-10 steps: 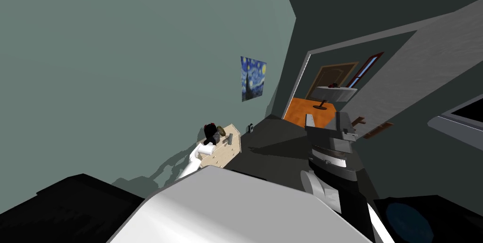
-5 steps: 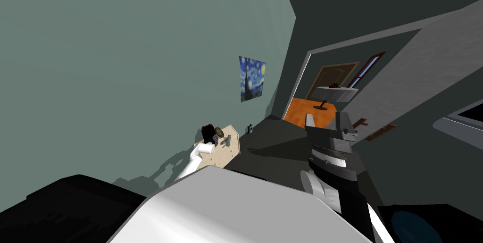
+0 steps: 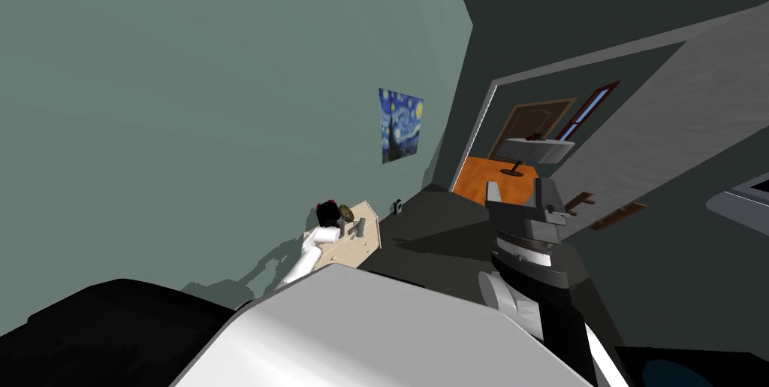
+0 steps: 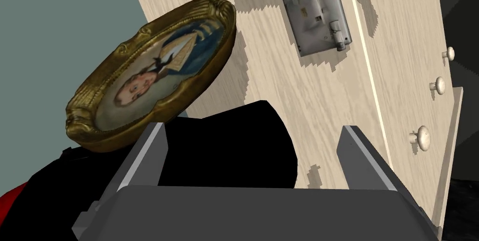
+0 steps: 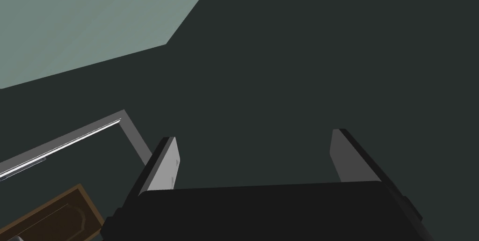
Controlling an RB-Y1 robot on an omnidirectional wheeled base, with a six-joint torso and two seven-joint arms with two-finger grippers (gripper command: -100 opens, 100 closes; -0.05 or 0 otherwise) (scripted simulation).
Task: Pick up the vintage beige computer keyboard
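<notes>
Left gripper (image 4: 254, 129): my working hand, out ahead on my left over the dresser top, its two fingers standing wide apart with nothing between the pads
Right gripper (image 3: 520, 188): raised in front of me on my right, well away from the dresser; its fingers are also spread apart and hold nothing
Dresser (image 4: 327, 88): pale wood grain, standing against the grey-green wall (image 3: 188, 104); round pale knobs (image 4: 423, 135) run down its front, just past my left hand's outer finger
Keyboard: I cannot tell where it lies; nothing I can make out on the dresser top reads as one
Black object (image 4: 224, 149): a rounded, pure black shape with a patch of red at one side, directly ahead of the left gripper between its fingers and resting on the dresser top
Oval portrait (image 4: 154, 72): gilt-framed picture of a figure in blue, tilted, just beside and above the black object; I cannot tell whether they touch
Metal plate (image 4: 313, 13): grey, lock-like, lying flat on the dresser top beyond the black object, apart from it
Painting (image 3: 400, 125): blue swirling night sky, hung on the wall past the dresser
Doorway (image 3: 481, 127): on my right, opening onto an orange floor (image 3: 496, 176) with a round white table (image 3: 537, 149)
</notes>
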